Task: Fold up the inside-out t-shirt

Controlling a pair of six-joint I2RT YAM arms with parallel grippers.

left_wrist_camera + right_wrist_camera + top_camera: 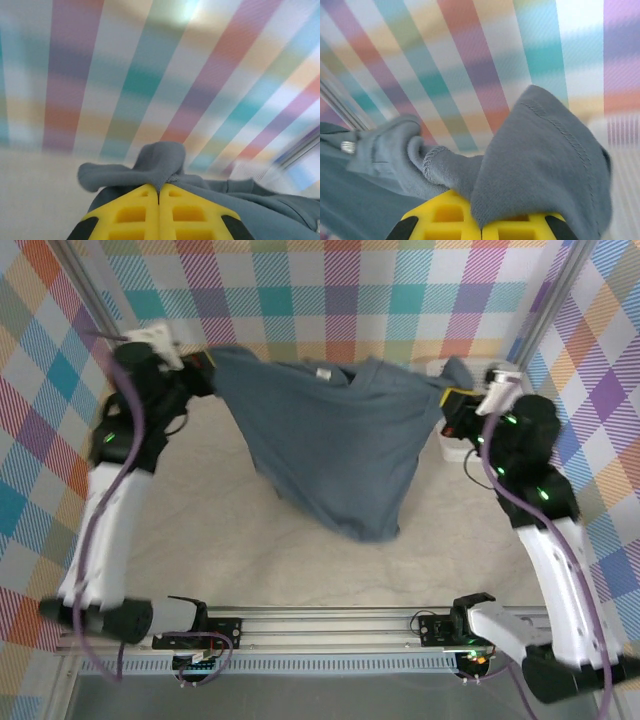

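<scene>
Rail, bottom of frame: both my arm bases sit on the aluminium rail (330,623), left arm at left, right arm at right.
Table, middle of frame: the pale table top (200,530) lies under the hanging cloth. I cannot tell whether the lowest tip touches it.
T-shirt: the inside-out t-shirt (340,440) hangs between my two grippers across the upper middle and narrows to a point at lower centre.
Left gripper (159,192), upper left: yellow pads pressed together on a bunched fold of grey cloth.
Right gripper (481,227), upper right: pinching a hemmed edge, which drapes over the pads.
Basket: the white basket (450,450) sits just beside my right wrist.
Backdrop, top of frame: checked curtain.
Step, as I judge it: spreading the shirt before laying it flat.
Doing it well: hold both pinches level, draw them apart until the top edge is taut, then lower evenly so the tip lands first, clear of the basket.
</scene>
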